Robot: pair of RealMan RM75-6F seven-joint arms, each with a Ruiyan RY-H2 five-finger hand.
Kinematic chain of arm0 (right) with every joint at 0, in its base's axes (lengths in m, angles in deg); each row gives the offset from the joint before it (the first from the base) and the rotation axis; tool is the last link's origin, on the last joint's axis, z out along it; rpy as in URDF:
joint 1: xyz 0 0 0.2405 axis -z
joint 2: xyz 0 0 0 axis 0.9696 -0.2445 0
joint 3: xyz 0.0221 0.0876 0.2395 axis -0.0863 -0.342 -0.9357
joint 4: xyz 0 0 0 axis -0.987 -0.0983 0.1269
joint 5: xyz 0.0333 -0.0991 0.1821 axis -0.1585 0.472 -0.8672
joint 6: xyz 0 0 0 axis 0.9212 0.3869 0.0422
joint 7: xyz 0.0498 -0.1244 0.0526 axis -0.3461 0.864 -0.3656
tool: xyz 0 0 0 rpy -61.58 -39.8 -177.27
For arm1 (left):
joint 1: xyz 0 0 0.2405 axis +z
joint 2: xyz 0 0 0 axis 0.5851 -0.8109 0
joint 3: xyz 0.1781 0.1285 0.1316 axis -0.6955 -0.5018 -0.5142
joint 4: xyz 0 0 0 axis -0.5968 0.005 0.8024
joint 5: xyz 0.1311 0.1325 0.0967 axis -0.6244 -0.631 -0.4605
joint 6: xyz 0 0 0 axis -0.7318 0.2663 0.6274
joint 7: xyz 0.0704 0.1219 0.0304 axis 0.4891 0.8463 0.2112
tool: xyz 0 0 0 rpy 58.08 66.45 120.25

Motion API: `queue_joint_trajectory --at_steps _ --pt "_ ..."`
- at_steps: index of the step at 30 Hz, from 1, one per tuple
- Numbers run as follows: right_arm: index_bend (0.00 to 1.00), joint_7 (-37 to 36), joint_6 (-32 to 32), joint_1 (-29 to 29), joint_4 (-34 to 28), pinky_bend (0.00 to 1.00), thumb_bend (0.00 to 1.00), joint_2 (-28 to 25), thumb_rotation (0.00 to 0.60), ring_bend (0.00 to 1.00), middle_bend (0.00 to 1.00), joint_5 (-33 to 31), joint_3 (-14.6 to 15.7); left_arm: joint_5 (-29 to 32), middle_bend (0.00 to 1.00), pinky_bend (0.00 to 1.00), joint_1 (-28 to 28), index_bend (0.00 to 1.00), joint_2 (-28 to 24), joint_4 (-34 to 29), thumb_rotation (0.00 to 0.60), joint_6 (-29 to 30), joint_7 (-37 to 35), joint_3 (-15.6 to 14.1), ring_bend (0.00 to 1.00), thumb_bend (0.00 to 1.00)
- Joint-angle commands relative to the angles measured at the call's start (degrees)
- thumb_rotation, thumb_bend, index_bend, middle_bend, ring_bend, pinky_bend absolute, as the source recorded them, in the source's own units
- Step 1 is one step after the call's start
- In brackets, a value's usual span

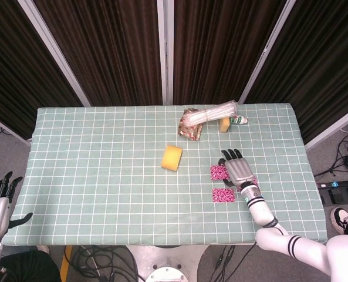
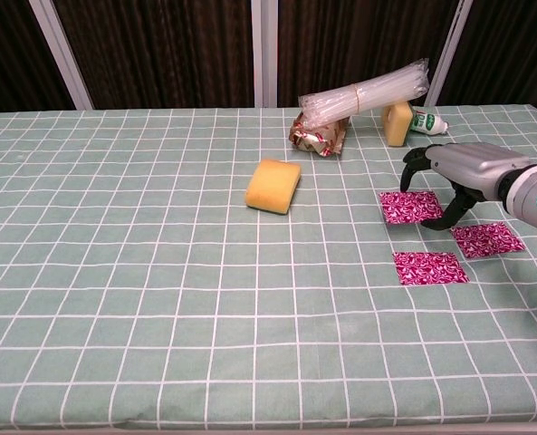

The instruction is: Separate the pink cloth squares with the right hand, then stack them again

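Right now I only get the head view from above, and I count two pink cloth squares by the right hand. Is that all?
Observer: No, three. The chest view shows a third pink square right of the right hand, apart from the others; from above the hand covers it.
Operator: Is the hand lying flat on the cloth?
Observer: No. Its fingers arch over the far pink square, palm raised; the thumb tip comes down at that square's right edge.
Operator: Is it holding anything?
Observer: Yes, the far pink square. The other two squares, the near pink square too, lie flat on the table.
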Motion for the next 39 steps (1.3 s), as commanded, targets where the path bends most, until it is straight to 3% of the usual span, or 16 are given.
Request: queue_joint_trajectory --at_steps 1,7,12,39 --pt "0.39 -0.04 -2.4 2.56 -6.23 0.0 0.19 -3.7 0.567 0.0 0.07 1.17 1.85 -0.01 0.1 0.17 -0.09 0.17 0.08 0.01 0.6 -0.08 0.08 0.04 0.1 0.09" --pt "0.38 1.19 -4.29 5.55 -13.79 0.0 0.19 -7.26 0.564 0.0 0.07 1.56 5.1 -0.4 0.1 0.17 -0.33 0.17 0.25 0.08 0.6 0.0 0.25 0.12 0.1 0.08" --pt "0.38 2.81 -5.47 6.68 -16.52 0.0 0.19 -7.82 0.567 0.0 0.07 1.35 6.45 -0.65 0.1 0.17 -0.27 0.17 0.3 0.06 0.6 0.19 0.21 0.01 0.1 0.08" --pt "0.35 3.99 -3.82 6.28 -13.83 0.0 0.19 -4.17 0.562 0.0 0.07 -1.66 5.99 -0.54 0.1 0.17 -0.3 0.17 0.49 0.59 0.6 -0.18 -0.13 -0.12 0.1 0.08"
